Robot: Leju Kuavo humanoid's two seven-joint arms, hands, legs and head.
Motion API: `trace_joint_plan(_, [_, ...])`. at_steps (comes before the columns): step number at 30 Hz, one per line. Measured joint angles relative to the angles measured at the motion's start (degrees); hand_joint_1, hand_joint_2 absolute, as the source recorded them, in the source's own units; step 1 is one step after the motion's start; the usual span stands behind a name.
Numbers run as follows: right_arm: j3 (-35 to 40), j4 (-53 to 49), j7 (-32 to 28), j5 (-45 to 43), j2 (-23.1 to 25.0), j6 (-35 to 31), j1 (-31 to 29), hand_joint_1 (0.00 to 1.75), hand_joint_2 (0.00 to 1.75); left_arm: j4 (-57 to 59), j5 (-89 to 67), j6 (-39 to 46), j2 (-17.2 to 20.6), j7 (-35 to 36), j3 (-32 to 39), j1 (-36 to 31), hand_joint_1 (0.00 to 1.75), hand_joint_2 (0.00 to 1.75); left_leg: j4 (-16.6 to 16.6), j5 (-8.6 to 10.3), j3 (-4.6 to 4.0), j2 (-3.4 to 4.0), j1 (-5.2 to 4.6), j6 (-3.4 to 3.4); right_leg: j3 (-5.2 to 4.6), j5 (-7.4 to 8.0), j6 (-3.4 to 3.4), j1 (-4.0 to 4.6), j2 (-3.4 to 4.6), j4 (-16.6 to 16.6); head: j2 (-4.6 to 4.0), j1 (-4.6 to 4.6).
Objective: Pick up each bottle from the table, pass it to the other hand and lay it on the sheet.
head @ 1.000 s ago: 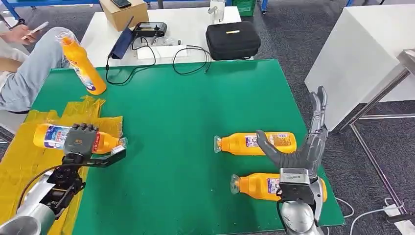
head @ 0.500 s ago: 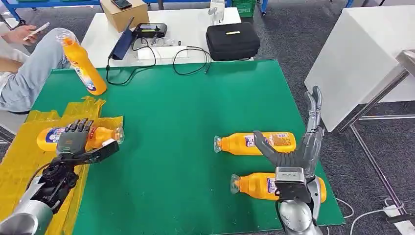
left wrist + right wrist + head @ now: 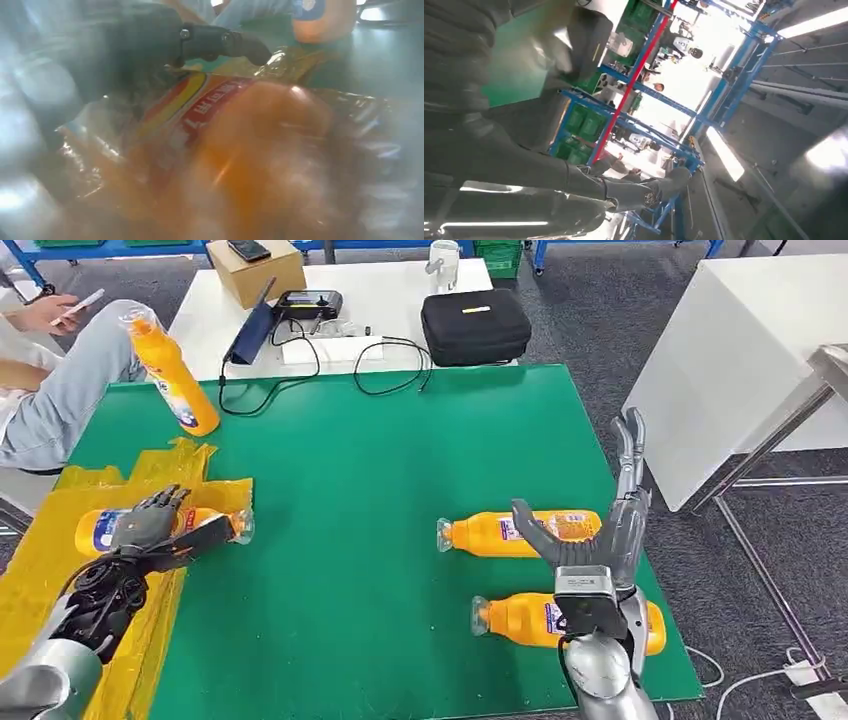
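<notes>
The left hand, fingers loose, rests on an orange plastic bottle lying on the yellow plastic sheet. The right hand hovers empty and spread over two more orange bottles on the green table; they look light, smooth and prone to roll, best gripped mid-body.

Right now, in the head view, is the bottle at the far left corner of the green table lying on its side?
No, the far-left bottle stands upright, slightly tilted, on the green table.
</notes>
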Motion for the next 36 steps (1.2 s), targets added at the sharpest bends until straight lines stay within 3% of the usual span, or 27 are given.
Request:
trace_joint_plan(5, [-0.04,0.41,0.00,0.00,0.00,-0.02,0.00,0.00,1.75,0.00,1.23,0.68,-0.17,-1.67,0.65,0.05,0.00,1.75,0.00,0.00,0.00,0.00,-0.01,0.00,0.00,0.00,0.00,0.00,0.00,0.00,0.00,0.00])
trace_joint_plan(9, [-0.20,0.39,-0.04,0.29,0.00,-0.33,0.27,0.00,1.75,-1.31,10.00,0.24,-1.24,-12.52,3.43,1.15,0.00,1.75,0.03,0.01,-0.03,0.01,0.00,0.00,-0.10,0.00,0.00,-0.01,-0.01,-0.01,0.00,0.00])
trace_joint_plan(13, [-1.27,0.02,-0.02,1.57,0.00,-0.29,1.29,0.00,1.75,-8.86,24.48,-6.61,-3.77,-21.40,6.12,3.83,0.00,1.75,0.04,0.02,-0.17,0.00,0.00,0.01,-0.19,0.01,0.01,-0.01,-0.02,-0.01,0.00,0.02])
trace_joint_plan(24, [-4.24,-0.33,1.44,4.55,0.00,0.24,2.19,0.00,1.75,-35.64,46.66,-19.54,-8.15,-23.26,6.12,11.83,0.00,1.75,0.04,0.00,-0.38,0.07,0.01,0.01,-0.45,0.02,0.02,0.00,0.02,-0.01,0.00,0.00])
trace_joint_plan(31, [-5.20,0.61,6.10,12.07,-1.62,2.95,0.33,0.00,1.75,-40.46,50.40,-21.64,-9.64,-23.34,5.29,14.06,0.00,1.75,0.04,0.00,-0.38,0.07,0.01,0.01,-0.44,0.02,0.02,0.00,0.01,-0.01,0.00,0.00])
trace_joint_plan(36, [-5.73,1.62,6.62,12.81,-2.82,3.19,-0.56,0.00,1.75,-41.70,50.95,-21.94,-10.01,-23.34,4.92,14.86,0.00,1.75,0.05,0.00,-0.40,0.06,0.00,0.01,-0.43,0.02,0.02,-0.01,0.01,-0.01,0.00,0.02])
